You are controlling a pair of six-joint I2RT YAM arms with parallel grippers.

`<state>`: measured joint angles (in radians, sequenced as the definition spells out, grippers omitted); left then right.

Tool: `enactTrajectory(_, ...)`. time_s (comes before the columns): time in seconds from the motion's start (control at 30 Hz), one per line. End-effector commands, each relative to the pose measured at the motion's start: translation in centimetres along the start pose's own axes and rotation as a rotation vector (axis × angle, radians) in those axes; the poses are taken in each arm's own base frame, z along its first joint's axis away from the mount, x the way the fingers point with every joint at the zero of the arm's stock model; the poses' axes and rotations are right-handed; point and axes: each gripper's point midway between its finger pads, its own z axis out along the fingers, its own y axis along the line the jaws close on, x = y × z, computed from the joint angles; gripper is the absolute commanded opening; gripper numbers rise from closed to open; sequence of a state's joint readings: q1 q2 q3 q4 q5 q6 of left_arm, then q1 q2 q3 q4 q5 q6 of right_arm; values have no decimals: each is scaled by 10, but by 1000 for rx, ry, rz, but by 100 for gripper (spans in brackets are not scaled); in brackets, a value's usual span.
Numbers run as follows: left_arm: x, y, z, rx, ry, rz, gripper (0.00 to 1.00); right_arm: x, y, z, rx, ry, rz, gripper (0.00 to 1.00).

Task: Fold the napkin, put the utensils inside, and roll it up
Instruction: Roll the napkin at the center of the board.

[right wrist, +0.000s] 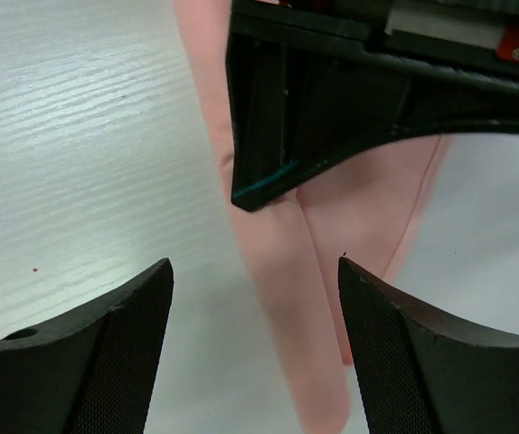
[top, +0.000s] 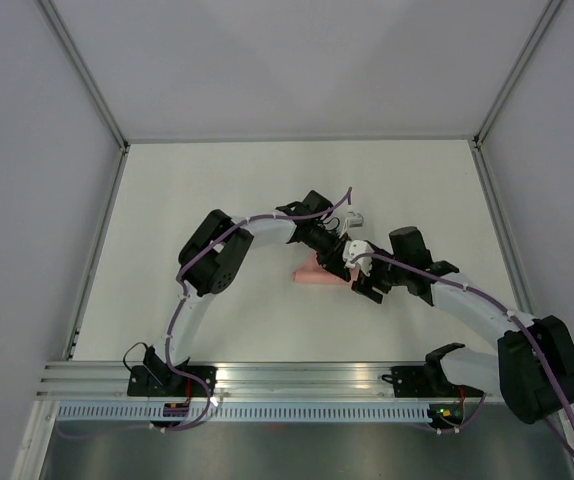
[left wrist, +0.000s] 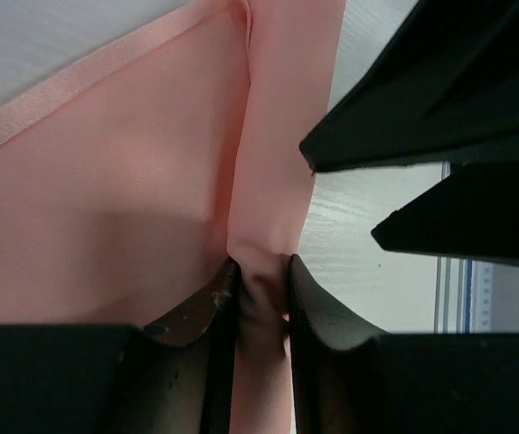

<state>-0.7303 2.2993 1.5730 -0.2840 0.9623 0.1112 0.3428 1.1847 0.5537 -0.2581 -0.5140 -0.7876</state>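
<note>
The pale pink napkin point(top: 312, 272) lies folded small and partly rolled at the middle of the table, mostly hidden under both grippers. In the left wrist view my left gripper point(left wrist: 259, 280) is shut on a rolled edge of the napkin point(left wrist: 106, 181), with a flat hemmed flap spreading to the left. In the right wrist view my right gripper point(right wrist: 255, 298) is open just above the rolled napkin point(right wrist: 282, 280), which runs between its fingers untouched. My left gripper point(top: 339, 252) and right gripper point(top: 359, 268) sit close together over it. No utensils show; they are hidden or out of view.
The white table point(top: 217, 190) is walled by grey panels at the back and sides. An aluminium rail point(top: 267, 378) runs along the near edge by the arm bases. The left gripper's black body point(right wrist: 332, 108) hangs close beside the right gripper.
</note>
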Motion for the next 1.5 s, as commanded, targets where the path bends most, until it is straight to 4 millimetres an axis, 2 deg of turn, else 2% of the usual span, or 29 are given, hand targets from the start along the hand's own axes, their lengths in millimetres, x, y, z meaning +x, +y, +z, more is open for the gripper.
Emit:
enactTrajectory(0.0, 68, 29, 7, -108, 161, -224, 20, -7, -15, 8, 105, 9, -107, 79)
enactTrajectory(0.13, 67, 29, 7, -105, 161, -230, 20, -2, -3, 24, 103, 45, -165, 79)
enactTrajectory(0.37, 70, 28, 8, -99, 167, -242, 20, 11, -4, 42, 139, 100, -206, 72)
enactTrajectory(0.5, 69, 25, 8, -84, 166, -236, 24, 14, -5, 45, 151, 118, -203, 56)
enactTrajectory(0.53, 68, 26, 7, -85, 165, -234, 29, 15, -5, 45, 148, 125, -205, 52)
enactTrajectory(0.57, 67, 25, 7, -89, 164, -226, 32, 16, -6, 44, 149, 130, -206, 44)
enactTrajectory(0.67, 56, 21, 0, -90, 142, -201, 45, 16, -3, 43, 132, 137, -209, 31)
enactTrajectory(0.7, 51, 19, -3, -93, 134, -187, 49, 18, 1, 43, 110, 143, -204, 30)
enactTrajectory(0.77, 44, 15, -6, -96, 118, -174, 50, 14, 1, 43, 100, 137, -204, 28)
enactTrajectory(0.8, 41, 14, -9, -104, 109, -168, 51, 19, 8, 42, 67, 155, -193, 27)
enactTrajectory(0.97, 8, 6, -30, -154, 33, -102, 55, 18, 14, 42, 15, 163, -180, 25)
enactTrajectory(1.03, 0, 9, -40, -190, 5, -97, 56, 16, 16, 43, -20, 164, -168, 24)
enactTrajectory(1.1, -19, 11, -57, -236, -50, -64, 57, 21, 22, 43, -68, 186, -142, 23)
enactTrajectory(1.13, -22, 12, -62, -254, -67, -67, 57, 13, 18, 43, -84, 165, -134, 22)
enactTrajectory(1.17, -35, 10, -74, -277, -108, -39, 58, 12, 18, 43, -100, 166, -123, 22)
enactTrajectory(1.2, -41, 10, -81, -300, -128, -28, 58, 18, 23, 42, -139, 187, -98, 22)
enactTrajectory(1.23, -42, 10, -86, -321, -146, -32, 58, 13, 16, 41, -142, 181, -84, 22)
enactTrajectory(1.27, -47, 11, -92, -347, -164, -17, 58, 11, 17, 42, -175, 171, -80, 22)
enactTrajectory(1.3, -63, 10, -107, -403, -213, 28, 58, 20, 23, 41, -221, 201, -47, 22)
enactTrajectory(1.33, -60, 12, -111, -435, -233, -8, 58, 14, 14, 40, -221, 191, -36, 21)
enactTrajectory(1.37, -64, 11, -117, -458, -257, 4, 58, 12, 15, 41, -251, 180, -27, 21)
enactTrajectory(1.4, -81, 6, -129, -498, -318, 50, 58, 22, 23, 40, -306, 218, 9, 21)
enactTrajectory(1.43, -75, 6, -132, -522, -334, 28, 58, 16, 14, 39, -311, 209, 18, 21)
enactTrajectory(1.47, -79, 4, -137, -541, -362, 41, 58, 17, 14, 40, -337, 212, 15, 21)
